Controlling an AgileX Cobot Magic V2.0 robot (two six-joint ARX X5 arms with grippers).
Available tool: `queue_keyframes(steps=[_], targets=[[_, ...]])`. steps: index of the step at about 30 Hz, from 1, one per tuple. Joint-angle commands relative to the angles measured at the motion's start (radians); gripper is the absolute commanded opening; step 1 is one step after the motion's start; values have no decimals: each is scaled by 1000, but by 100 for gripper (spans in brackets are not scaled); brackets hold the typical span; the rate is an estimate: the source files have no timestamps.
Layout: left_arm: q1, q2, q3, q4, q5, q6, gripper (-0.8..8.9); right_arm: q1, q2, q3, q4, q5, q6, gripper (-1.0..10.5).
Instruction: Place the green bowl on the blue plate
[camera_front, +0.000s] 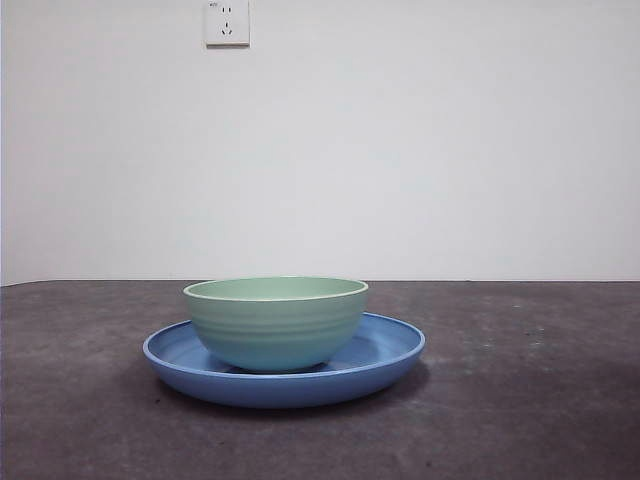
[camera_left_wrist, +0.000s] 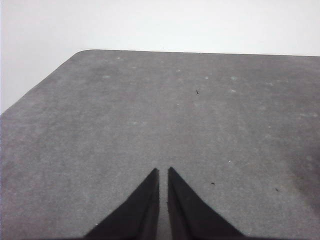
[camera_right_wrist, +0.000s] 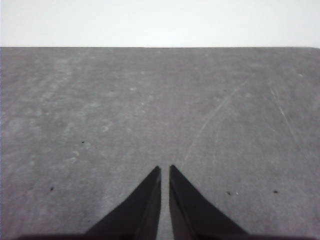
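Note:
The pale green bowl (camera_front: 276, 322) stands upright inside the blue plate (camera_front: 390, 352) in the front view, a little left of the picture's middle, on the dark table. No arm shows in that view. My left gripper (camera_left_wrist: 163, 172) is shut over bare table, with nothing between its jaws. My right gripper (camera_right_wrist: 165, 170) is likewise shut over bare table. Neither wrist view shows the bowl or the plate.
A white wall stands behind the table, with a power socket (camera_front: 227, 22) high up. The left wrist view shows the table's rounded corner (camera_left_wrist: 82, 52) and its far edge.

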Motion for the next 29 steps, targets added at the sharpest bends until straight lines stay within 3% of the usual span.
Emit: queue_keyframes(steps=[1, 9, 29], targets=[[1, -2, -21, -4, -3, -3, 27, 21, -3, -7, -7, 4, -46, 26], [1, -2, -21, -4, -3, -3, 27, 29, -3, -7, -6, 1, -98, 26], [1, -2, -21, -4, -3, -3, 27, 29, -3, -7, 21, 3, -96, 26]])
